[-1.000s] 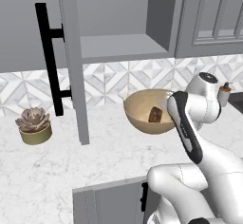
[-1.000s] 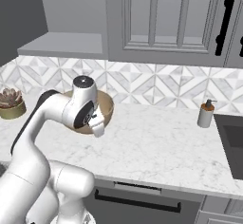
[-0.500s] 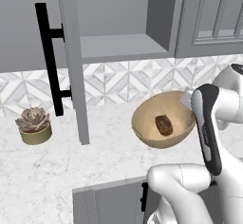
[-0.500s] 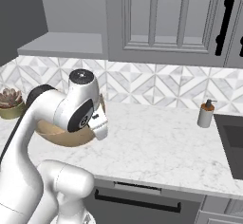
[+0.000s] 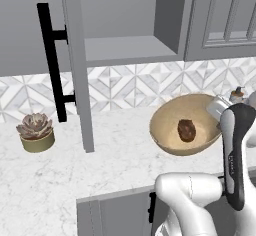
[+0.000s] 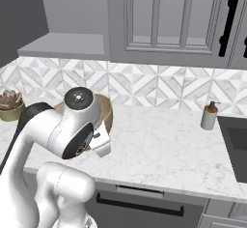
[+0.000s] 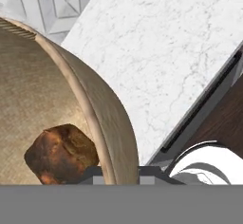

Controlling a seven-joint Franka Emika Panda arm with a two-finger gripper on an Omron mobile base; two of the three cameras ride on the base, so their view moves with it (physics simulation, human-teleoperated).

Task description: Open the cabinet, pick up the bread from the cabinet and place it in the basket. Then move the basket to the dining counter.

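While the basket (image 5: 186, 130) hangs tilted just above the bench (image 5: 100, 170), the bread (image 5: 186, 130) sits inside it, low against the wall on the side near the hand. Hand view puts the rim (image 7: 102, 123) running straight down between the two dark finger tips, one inside the bowl and one outside, so the hand looks clamped on the basket rim. Step in hand, as I judge it: carry the basket off to the dining counter. To do it well, keep the pinch firm, level the bowl so the bread (image 7: 60, 154) cannot roll toward the low side, swing slowly, and keep the far rim off the tiled wall and off the open cabinet door (image 5: 75, 65) beyond the basket. Hard to make out: finger tips are cut by the bottom edge of the hand view, contact pads not visible. In the right base view the arm's own body covers most of the basket (image 6: 107, 113), bread hidden there. Dining counter not identifiable in these views. Whether the basket underside touches the bench cannot be told. Succulent pot (image 5: 35, 132) stands well apart, past the door.
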